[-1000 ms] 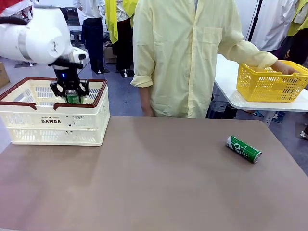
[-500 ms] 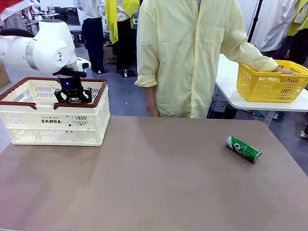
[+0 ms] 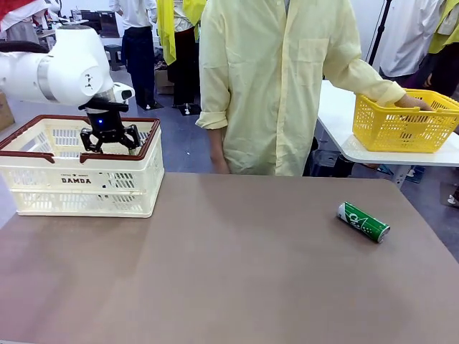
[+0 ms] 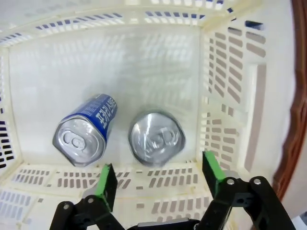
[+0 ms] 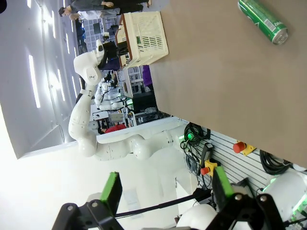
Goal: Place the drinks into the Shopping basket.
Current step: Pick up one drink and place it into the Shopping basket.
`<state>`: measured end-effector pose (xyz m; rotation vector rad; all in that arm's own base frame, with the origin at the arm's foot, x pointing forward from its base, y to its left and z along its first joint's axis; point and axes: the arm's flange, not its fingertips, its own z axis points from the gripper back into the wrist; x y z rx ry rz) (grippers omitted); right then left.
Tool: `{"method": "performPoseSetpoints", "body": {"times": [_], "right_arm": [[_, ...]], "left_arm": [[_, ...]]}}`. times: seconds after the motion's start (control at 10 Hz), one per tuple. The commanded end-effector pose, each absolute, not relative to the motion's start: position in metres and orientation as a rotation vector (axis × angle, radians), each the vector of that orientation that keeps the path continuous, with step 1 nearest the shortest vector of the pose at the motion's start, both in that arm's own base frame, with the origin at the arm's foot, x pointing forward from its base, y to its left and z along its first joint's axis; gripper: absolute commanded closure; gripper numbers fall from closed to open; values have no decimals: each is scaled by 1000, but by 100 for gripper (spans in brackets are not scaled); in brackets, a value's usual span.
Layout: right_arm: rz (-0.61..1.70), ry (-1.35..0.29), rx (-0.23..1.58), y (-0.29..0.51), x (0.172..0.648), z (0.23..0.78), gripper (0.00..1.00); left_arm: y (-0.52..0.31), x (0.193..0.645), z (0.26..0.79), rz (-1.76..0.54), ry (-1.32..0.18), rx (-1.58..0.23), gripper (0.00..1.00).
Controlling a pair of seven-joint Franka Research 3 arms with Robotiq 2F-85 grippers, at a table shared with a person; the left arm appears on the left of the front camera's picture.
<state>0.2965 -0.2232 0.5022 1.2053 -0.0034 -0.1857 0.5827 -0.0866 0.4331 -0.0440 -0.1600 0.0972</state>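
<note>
- Two slim beverage cans sit on the floor of the large cream-white slotted plastic Shopping basket [image 4: 225,96]. One is a blue can with white lettering [image 4: 84,132]. Just beside it is a can seen top-on, showing only its silver lid [image 4: 156,139], so its side colour cannot be told.
- One slim green can with white markings [image 3: 363,221] lies on its side on the brown bench [image 3: 215,272], near the robot's right edge and well apart from the basket.
- The left pincer [image 4: 159,179] hangs inside the basket above the silver-lidded can, jaws spread and gripping nothing.
- The right pincer [image 5: 167,189] is open and empty, well away from the green can.
- Judged from this, two drinks are delivered and one remains. The green can has to be picked up and carried across to the basket at the bench's far left corner.
</note>
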Motion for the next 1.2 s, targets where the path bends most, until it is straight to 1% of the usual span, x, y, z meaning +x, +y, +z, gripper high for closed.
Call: {"method": "performPoseSetpoints", "body": {"times": [0.0, 0.1, 0.2, 0.4, 0.5, 0.7, 0.9, 1.0, 1.1], "right_arm": [[-177, -7, 1214, -223, 298, 505, 0], [-177, -7, 1214, -223, 298, 505, 0], [-177, -7, 1214, -223, 298, 505, 0], [-177, -7, 1214, -223, 298, 505, 0], [-177, -7, 1214, -223, 298, 505, 0], [-177, -7, 1214, -223, 298, 505, 0], [-177, -7, 1214, -223, 298, 505, 0], [-177, -7, 1214, -223, 298, 505, 0], [-177, -7, 1214, -223, 298, 505, 0]], "left_arm": [[-76, 571, 453, 83, -188, -97, 0], [-70, 562, 468, 75, -208, -135, 0], [-61, 544, 492, 64, -232, -206, 0], [-28, 488, 532, 15, -216, -358, 0], [0, 457, 542, -15, -201, -449, 0], [91, 399, 552, -93, -178, -808, 0], [188, 360, 539, -122, -169, -1228, 0], [224, 342, 517, -138, -149, -1355, 0], [233, 336, 503, -160, -124, -1394, 0]]}}
